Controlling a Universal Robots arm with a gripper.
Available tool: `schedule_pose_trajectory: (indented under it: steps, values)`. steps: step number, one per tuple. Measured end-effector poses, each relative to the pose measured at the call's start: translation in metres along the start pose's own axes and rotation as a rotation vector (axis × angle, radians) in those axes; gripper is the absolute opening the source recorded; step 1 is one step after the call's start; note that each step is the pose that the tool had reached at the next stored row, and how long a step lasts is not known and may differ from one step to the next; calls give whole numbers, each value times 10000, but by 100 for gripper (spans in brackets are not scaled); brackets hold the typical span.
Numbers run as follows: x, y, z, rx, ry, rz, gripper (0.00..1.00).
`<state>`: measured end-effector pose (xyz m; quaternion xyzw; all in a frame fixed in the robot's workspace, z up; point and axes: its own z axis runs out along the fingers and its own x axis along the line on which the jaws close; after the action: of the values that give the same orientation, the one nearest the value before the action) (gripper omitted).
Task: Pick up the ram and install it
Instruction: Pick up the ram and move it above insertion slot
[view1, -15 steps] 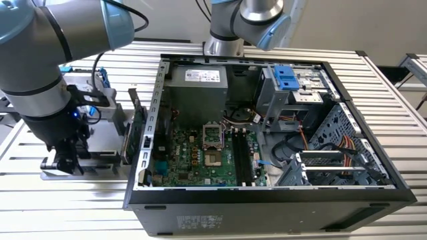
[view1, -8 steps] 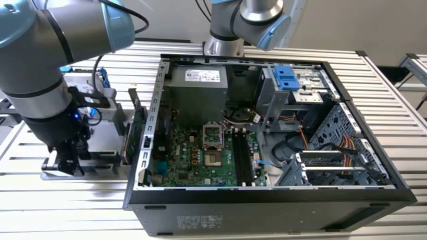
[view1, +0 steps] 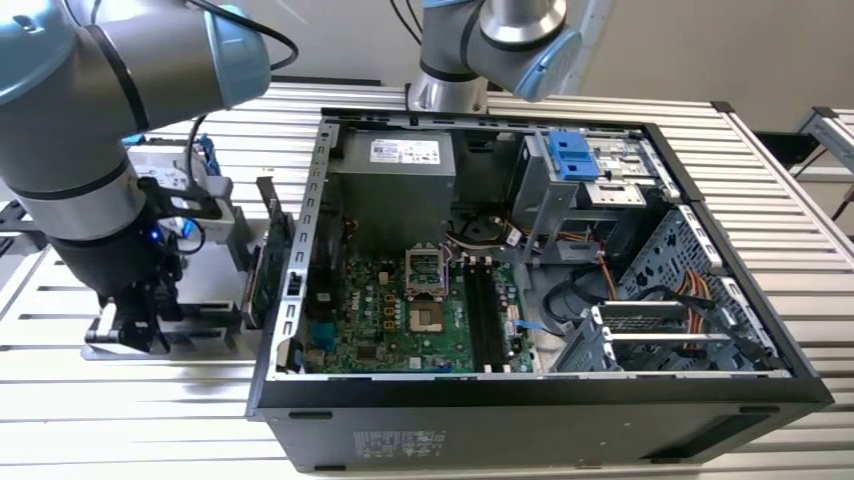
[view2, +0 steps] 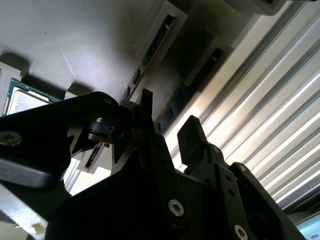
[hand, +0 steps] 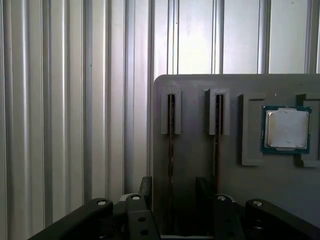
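Beside computer case (view1: 534, 430), over grey holder (hand: 235, 175): gripper (hand: 173, 186) spread apart, straddling ram (hand: 171, 135), which stands edgewise in slot so flat faces can be pinched.

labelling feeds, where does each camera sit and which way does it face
Exterior view: high, looking down on the open computer case and the arm, its gripper low at the exterior view's left.
First wrist view: on the wrist, looking along the open gripper onto the grey tray, the ram between its fingers.
Second wrist view: beside the gripper, angled across the tray.
Both wrist views share gripper, tray and processor.
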<state>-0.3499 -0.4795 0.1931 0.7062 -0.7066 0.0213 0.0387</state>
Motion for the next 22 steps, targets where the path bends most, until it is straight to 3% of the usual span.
schedule_pose_trajectory:
  steps: [19,20,22]
  values:
    - [17,0,22,0,-39,-1,100]
    - [17,0,22,-1,-39,-1,0]
    - [19,0,22,0,-38,-1,0]
